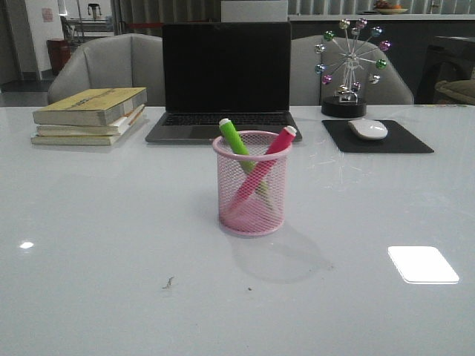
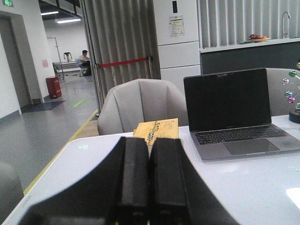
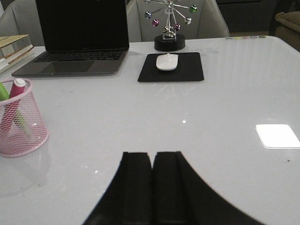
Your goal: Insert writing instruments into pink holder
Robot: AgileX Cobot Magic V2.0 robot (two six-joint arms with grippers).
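The pink holder (image 1: 251, 185) stands upright in the middle of the table. Inside it the green marker (image 1: 234, 137) leans left and the pink marker (image 1: 276, 144) leans right, crossing each other, pale ends above the rim. In the right wrist view the pink holder (image 3: 20, 121) sits off to one side with the pink marker (image 3: 15, 88) and a sliver of the green marker (image 3: 3, 90) showing. My right gripper (image 3: 152, 154) is shut and empty, well away from the holder. My left gripper (image 2: 149, 140) is shut and empty, facing the books. Neither arm shows in the front view.
A black laptop (image 1: 225, 78) stands behind the holder. A stack of books (image 1: 90, 115) lies at the back left. A white mouse (image 1: 368, 129) on a black pad (image 1: 393, 141) and a kinetic ornament (image 1: 346, 63) sit at the back right. Grey chairs stand beyond the table.
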